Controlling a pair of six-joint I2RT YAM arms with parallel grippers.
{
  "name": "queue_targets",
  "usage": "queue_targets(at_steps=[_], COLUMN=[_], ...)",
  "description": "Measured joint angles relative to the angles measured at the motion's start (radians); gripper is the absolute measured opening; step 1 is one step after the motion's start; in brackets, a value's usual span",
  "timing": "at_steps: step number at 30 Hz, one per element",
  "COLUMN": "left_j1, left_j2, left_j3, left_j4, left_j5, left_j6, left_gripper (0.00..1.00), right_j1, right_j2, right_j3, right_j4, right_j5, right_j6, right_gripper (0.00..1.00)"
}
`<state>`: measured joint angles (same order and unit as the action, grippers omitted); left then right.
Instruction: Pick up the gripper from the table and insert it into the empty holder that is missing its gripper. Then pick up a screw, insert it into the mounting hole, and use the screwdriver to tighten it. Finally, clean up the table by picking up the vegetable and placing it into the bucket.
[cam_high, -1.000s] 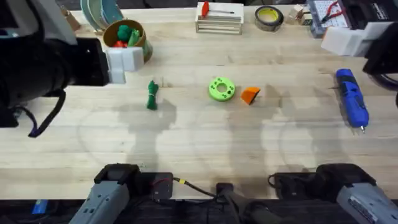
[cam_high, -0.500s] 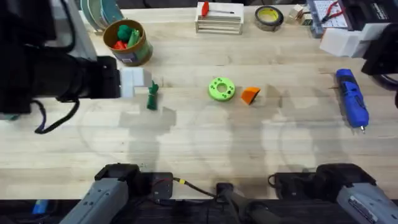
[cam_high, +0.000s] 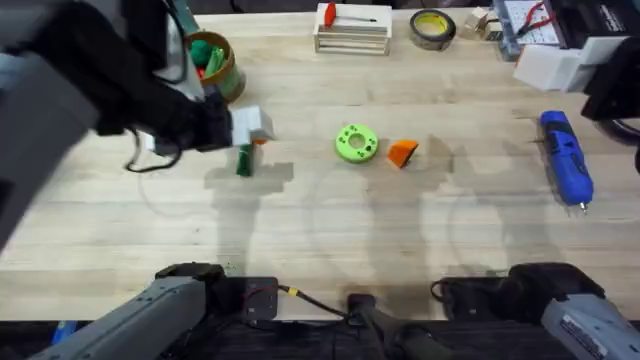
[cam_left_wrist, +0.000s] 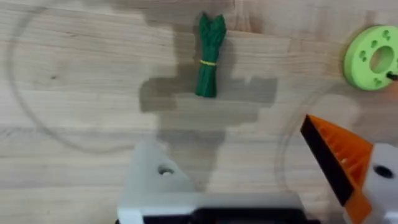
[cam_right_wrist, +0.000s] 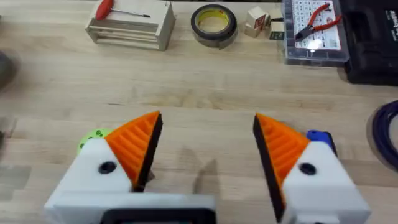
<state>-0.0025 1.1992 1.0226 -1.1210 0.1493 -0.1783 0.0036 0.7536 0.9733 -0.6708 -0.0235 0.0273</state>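
**Left arm swings in over the vegetable**

Overhead: the left gripper (cam_high: 245, 128) has travelled from beside the bucket (cam_high: 212, 65) toward the table's (cam_high: 330, 230) middle within the last second, and now hangs right above the vegetable (cam_high: 243, 160). The orange gripper piece (cam_high: 402, 152) lies untouched beside the green disc (cam_high: 356, 143); the screwdriver (cam_high: 566, 157) rests far right. The right gripper (cam_high: 560, 66) stays parked at the far right edge.

Left wrist: the vegetable (cam_left_wrist: 209, 55) lies flat ahead of the fingers. One finger is a bare white holder (cam_left_wrist: 158, 180) with an empty hole; the other carries an orange pad (cam_left_wrist: 339, 163). The jaws stand wide, holding nothing.

Right wrist: both orange pads (cam_right_wrist: 138, 148) are fitted, jaws wide apart, empty.

The fitting steps look undone, so heading for the vegetable seems premature.
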Motion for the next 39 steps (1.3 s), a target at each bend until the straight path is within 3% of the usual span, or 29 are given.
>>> queue_targets(at_steps=[4,10,17,20,25,27,33,39], left_j1=[-0.001,-0.001,-0.001,-0.001,-0.001,-0.001,-0.001,-0.001], left_j2=[0.038,0.104,0.212,0.251,0.258,0.254,0.168,-0.041], left_j3=[-0.100,-0.142,-0.168,-0.171,-0.171,-0.171,-0.171,-0.146], left_j4=[0.112,0.238,0.271,0.274,0.304,0.304,0.297,0.318], left_j5=[0.010,0.012,0.012,0.012,0.012,0.013,0.025,0.129], left_j6=[-0.011,-0.027,-0.033,-0.037,-0.037,-0.039,-0.040,-0.043], left_gripper=[0.993,0.993,0.975,0.794,0.059,0.008,0.007,0.007], right_j1=[0.000,0.000,0.000,0.000,0.000,0.000,0.000,0.000], right_j2=[0.000,0.000,0.000,0.000,0.000,0.000,0.000,0.000], right_j3=[0.000,0.000,0.000,0.000,0.000,0.000,0.000,0.000], right_j4=[0.000,0.000,0.000,0.000,0.000,0.000,0.000,-0.001], right_j5=[0.000,0.000,0.000,0.000,0.000,0.000,0.000,0.000], right_j6=[0.000,0.000,0.000,0.000,0.000,0.000,0.000,0.000], right_gripper=[0.899,0.898,0.899,0.899,0.898,0.898,0.898,0.899])
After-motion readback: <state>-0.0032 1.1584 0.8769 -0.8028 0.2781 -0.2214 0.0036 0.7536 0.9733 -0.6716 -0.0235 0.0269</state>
